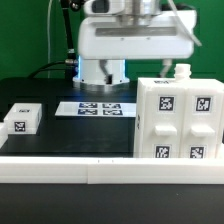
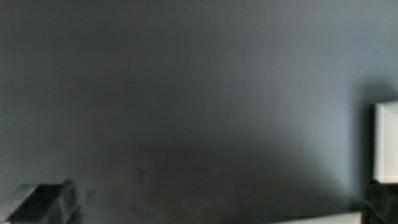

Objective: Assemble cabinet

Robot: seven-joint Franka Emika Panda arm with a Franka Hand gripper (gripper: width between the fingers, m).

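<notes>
The cabinet [image 1: 178, 118], a large white box with black-and-white square tags on its faces, stands on the black table at the exterior view's right. A small white stub [image 1: 183, 70] sticks up from its top. The small tagged block [image 1: 22, 118] lies at the exterior view's left. In the wrist view my gripper [image 2: 214, 205] is open. Its dark fingertips [image 2: 45, 203] show far apart at the picture's corners, with only bare dark table between them. A white edge [image 2: 386, 140] shows at the side of the wrist view; I cannot tell which part it is. My gripper is at the top middle of the exterior view.
The marker board [image 1: 97, 107] lies flat in the middle at the back, in front of the white robot base [image 1: 105, 45]. A long white rail [image 1: 100, 172] edges the table's front.
</notes>
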